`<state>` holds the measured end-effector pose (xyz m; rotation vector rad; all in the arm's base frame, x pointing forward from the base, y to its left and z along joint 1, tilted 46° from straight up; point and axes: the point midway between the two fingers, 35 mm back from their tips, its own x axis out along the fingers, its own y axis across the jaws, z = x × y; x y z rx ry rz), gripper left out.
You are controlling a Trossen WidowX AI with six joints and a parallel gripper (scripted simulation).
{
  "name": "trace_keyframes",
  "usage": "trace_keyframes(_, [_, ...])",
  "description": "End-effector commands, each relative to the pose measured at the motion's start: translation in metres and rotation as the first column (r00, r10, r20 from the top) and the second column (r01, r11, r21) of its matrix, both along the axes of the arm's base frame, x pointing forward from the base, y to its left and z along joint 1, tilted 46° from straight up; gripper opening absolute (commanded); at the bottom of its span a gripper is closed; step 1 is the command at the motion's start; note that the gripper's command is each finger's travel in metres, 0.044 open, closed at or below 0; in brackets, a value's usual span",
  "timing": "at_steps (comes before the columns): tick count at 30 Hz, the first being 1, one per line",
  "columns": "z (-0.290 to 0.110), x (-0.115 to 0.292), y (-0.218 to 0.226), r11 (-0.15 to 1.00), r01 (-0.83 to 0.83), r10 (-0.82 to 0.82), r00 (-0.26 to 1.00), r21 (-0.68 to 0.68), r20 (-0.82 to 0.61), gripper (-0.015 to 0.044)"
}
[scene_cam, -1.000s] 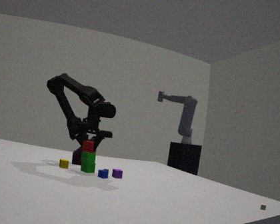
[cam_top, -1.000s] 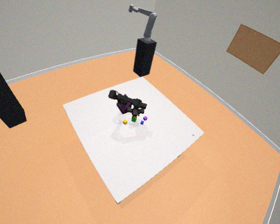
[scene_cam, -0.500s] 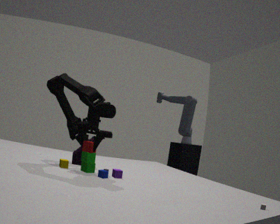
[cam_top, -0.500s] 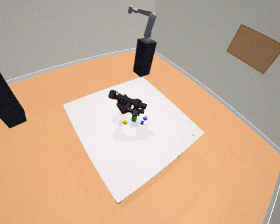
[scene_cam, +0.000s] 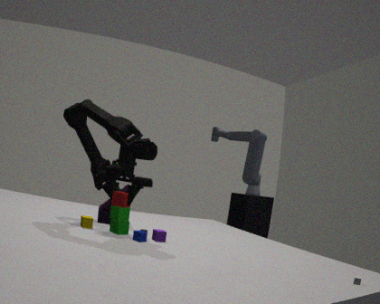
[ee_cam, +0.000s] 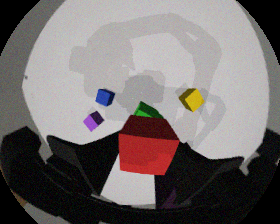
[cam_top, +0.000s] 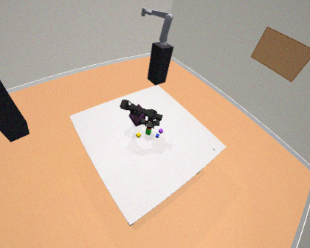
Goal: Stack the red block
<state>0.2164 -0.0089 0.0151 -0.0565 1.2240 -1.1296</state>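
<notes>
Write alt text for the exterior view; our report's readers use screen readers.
A red block sits on a green tower, the black arm's end effector opening around it. Yellow, blue and purple cubes lie on the white table nearby.

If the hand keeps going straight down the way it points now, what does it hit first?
The red block, which sits between the opening hand's fingers on top of the green tower. Pushing further down would load the tower itself, though exact clearance is hard to judge.
</notes>
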Motion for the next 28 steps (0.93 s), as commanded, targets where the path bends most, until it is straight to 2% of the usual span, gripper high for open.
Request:
trace_keyframes(1, [-0.0003,0.0,0.0,1.0,0.0,0.0,1.0,0.0,0.001,0.0368])
trace_keyframes(4, [-0.0003,0.0,0.0,1.0,0.0,0.0,1.0,0.0,0.001,0.044])
trace_keyframes(28, [-0.0003,0.0,0.0,1.0,0.0,0.0,1.0,0.0,0.001,0.044])
